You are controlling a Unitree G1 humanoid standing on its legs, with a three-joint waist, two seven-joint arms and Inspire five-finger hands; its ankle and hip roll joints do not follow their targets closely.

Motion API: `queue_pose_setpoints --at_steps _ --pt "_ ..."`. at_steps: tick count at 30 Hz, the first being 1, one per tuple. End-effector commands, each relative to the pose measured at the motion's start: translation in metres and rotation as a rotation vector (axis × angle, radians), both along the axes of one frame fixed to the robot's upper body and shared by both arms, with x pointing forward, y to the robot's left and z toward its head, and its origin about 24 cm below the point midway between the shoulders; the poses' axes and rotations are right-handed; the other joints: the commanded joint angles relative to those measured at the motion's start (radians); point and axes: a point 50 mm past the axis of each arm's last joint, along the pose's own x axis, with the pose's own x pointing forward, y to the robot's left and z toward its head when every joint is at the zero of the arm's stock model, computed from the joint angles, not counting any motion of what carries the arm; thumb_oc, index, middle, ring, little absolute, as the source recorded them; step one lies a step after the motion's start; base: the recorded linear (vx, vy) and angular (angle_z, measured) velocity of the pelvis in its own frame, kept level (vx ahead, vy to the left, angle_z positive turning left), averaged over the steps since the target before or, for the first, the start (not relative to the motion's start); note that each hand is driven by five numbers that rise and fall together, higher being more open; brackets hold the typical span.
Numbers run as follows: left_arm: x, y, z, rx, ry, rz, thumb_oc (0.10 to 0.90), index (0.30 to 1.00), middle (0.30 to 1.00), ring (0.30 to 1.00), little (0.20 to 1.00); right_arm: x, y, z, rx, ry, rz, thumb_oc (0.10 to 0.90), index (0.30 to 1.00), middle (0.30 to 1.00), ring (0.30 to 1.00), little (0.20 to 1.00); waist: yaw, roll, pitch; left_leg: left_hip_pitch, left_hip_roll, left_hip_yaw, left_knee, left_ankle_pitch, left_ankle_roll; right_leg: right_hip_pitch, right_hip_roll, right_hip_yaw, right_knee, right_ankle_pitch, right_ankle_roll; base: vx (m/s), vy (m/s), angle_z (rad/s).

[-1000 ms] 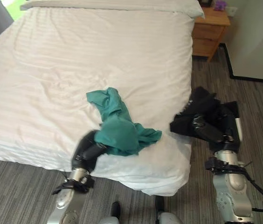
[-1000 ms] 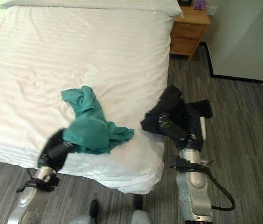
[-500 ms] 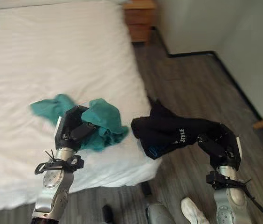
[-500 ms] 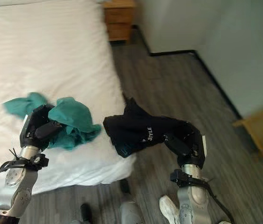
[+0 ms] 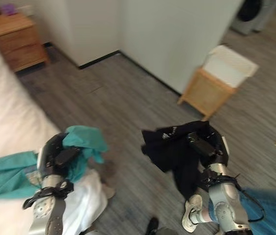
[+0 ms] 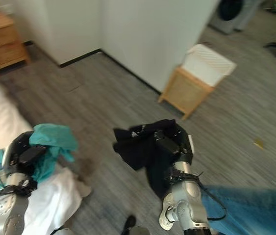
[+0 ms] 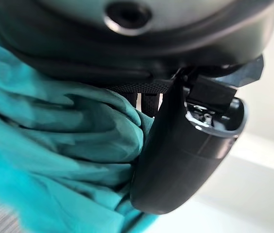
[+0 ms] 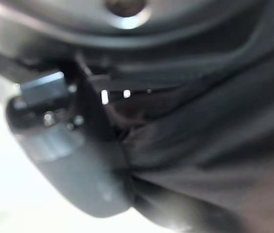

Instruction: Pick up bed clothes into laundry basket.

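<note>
Floor (image 5: pixel 128 98): grey wood-look planks across the room, as I read it from the head camera.

Bed (image 5: pixel 6 127): white cover, at my left; its corner hangs down under my left arm.

Wall (image 5: pixel 167 34): pale, with a dark skirting line meeting the floor.

Laundry basket (image 5: pixel 218 81): white, on top of a wooden stand by the wall corner, well apart from both hands.

Nightstand (image 5: pixel 15 36): wooden, drawers facing out, beside the bed's far end.

Black garment (image 5: pixel 174 149): bunched and hanging over the floor, gripped by my right hand (image 5: pixel 204 146), whose fingers are curled round the cloth.

Teal garment (image 5: pixel 81 139): one end bunched in my left hand (image 5: pixel 59 156), thumb (image 7: pixel 185 160) pressed against the folds in the left wrist view; the other end trails across the bed.

Blue cloth (image 6: pixel 241 210): at the lower right edge, near my right arm; I cannot tell what it is.
</note>
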Motion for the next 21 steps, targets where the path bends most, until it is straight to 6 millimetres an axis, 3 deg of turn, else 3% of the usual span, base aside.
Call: queue_pose_setpoints --at_steps 1,3,4,5,6,7,8,10,12,18,19,21 --pt "0.032 -0.025 0.075 0.087 -0.402 -0.157 0.400 0.300 0.300 0.300 0.300 0.004 -0.015 0.085 -0.052 -0.422 -0.021 0.400 0.300 0.300 0.300 0.300 -0.028 0.037 0.031 -0.189 -0.216 -0.114 0.048 -0.077 0.078 0.109 -0.018 0.115 -0.048 -0.100 0.093 0.07 -0.192 -1.66" --pt "0.034 -0.027 0.079 0.109 -0.408 -0.170 0.400 0.300 0.300 0.300 0.300 0.003 -0.018 0.081 -0.065 -0.403 -0.037 0.400 0.300 0.300 0.300 0.300 -0.036 0.050 0.020 -0.175 -0.272 -0.171 0.007 -0.111 0.108 0.093 0.014 0.164 -0.046 -0.102 0.083 0.06 -0.076 -1.38" --pt "0.034 -0.026 0.082 0.120 -0.415 -0.164 0.400 0.300 0.300 0.300 0.300 0.002 -0.020 0.079 -0.067 -0.396 -0.048 0.400 0.300 0.300 0.300 0.300 -0.044 0.059 0.016 -0.160 -0.278 -0.175 -0.029 -0.118 0.120 0.089 0.028 0.184 -0.048 -0.099 0.082 -0.02 0.006 -0.84" --pt "0.037 -0.029 0.086 0.138 -0.430 -0.168 0.400 0.300 0.300 0.300 0.300 -0.001 -0.023 0.078 -0.066 -0.397 -0.072 0.400 0.300 0.300 0.300 0.300 -0.058 0.075 0.010 -0.140 -0.275 -0.161 -0.105 -0.090 0.137 0.073 0.043 0.188 -0.043 -0.082 0.085 0.03 0.025 -0.62" --pt "0.037 -0.029 0.086 0.138 -0.428 -0.168 0.400 0.300 0.300 0.300 0.300 -0.002 -0.023 0.078 -0.066 -0.395 -0.072 0.400 0.300 0.300 0.300 0.300 -0.054 0.076 0.008 -0.127 -0.273 -0.159 -0.115 -0.099 0.137 0.079 0.045 0.190 -0.043 -0.092 0.084 -0.06 0.070 -0.95" --pt "0.041 -0.029 0.093 0.166 -0.455 -0.172 0.400 0.300 0.300 0.300 0.300 -0.009 -0.030 0.069 -0.072 -0.359 -0.110 0.400 0.300 0.300 0.300 0.300 -0.085 0.087 0.000 -0.108 -0.265 -0.131 -0.150 -0.080 0.145 0.074 0.050 0.188 -0.053 -0.085 0.089 -0.02 0.042 -0.85" --pt "0.041 -0.029 0.093 0.166 -0.454 -0.172 0.400 0.300 0.300 0.300 0.300 -0.010 -0.030 0.069 -0.072 -0.359 -0.111 0.400 0.300 0.300 0.300 0.300 -0.084 0.087 -0.001 -0.105 -0.265 -0.131 -0.156 -0.077 0.144 0.075 0.050 0.188 -0.054 -0.084 0.089 -0.05 0.076 -0.76" --pt "0.050 -0.031 0.100 0.166 -0.487 -0.153 0.400 0.300 0.300 0.300 0.300 -0.023 -0.043 0.047 -0.050 -0.278 -0.203 0.400 0.300 0.300 0.300 0.300 -0.123 0.094 -0.024 -0.078 -0.269 -0.130 -0.207 -0.073 0.159 0.081 0.049 0.191 -0.058 -0.086 0.091 0.07 0.058 -0.24" --pt "0.049 -0.030 0.100 0.175 -0.488 -0.147 0.400 0.300 0.300 0.300 0.300 -0.030 -0.043 0.039 -0.032 -0.249 -0.204 0.400 0.300 0.300 0.300 0.300 -0.146 0.097 -0.034 -0.062 -0.271 -0.122 -0.228 -0.074 0.164 0.084 0.048 0.204 -0.055 -0.092 0.092 0.06 0.043 0.09" --pt "0.046 -0.035 0.088 0.134 -0.442 -0.180 0.400 0.300 0.300 0.300 0.300 -0.025 -0.035 0.041 -0.004 -0.265 -0.152 0.400 0.300 0.300 0.300 0.300 -0.157 0.106 -0.047 -0.039 -0.272 -0.114 -0.236 -0.086 0.173 0.085 0.051 0.233 -0.050 -0.101 0.090 0.06 0.031 -0.13" --pt "0.077 -0.085 0.074 0.042 -0.366 -0.443 0.400 0.300 0.300 0.300 0.300 -0.017 -0.032 0.026 -0.065 -0.157 -0.161 0.400 0.300 0.300 0.300 0.300 -0.132 0.139 -0.050 0.003 -0.234 -0.097 -0.281 -0.080 0.163 0.068 -0.005 0.148 -0.011 -0.094 0.132 0.02 0.010 -0.12" --pt "0.078 -0.083 0.074 0.051 -0.364 -0.440 0.400 0.300 0.300 0.300 0.300 -0.015 -0.030 0.026 -0.053 -0.161 -0.157 0.400 0.300 0.300 0.300 0.300 -0.130 0.138 -0.049 0.004 -0.238 -0.094 -0.278 -0.083 0.167 0.065 -0.010 0.153 -0.008 -0.093 0.135 0.00 0.040 0.07"
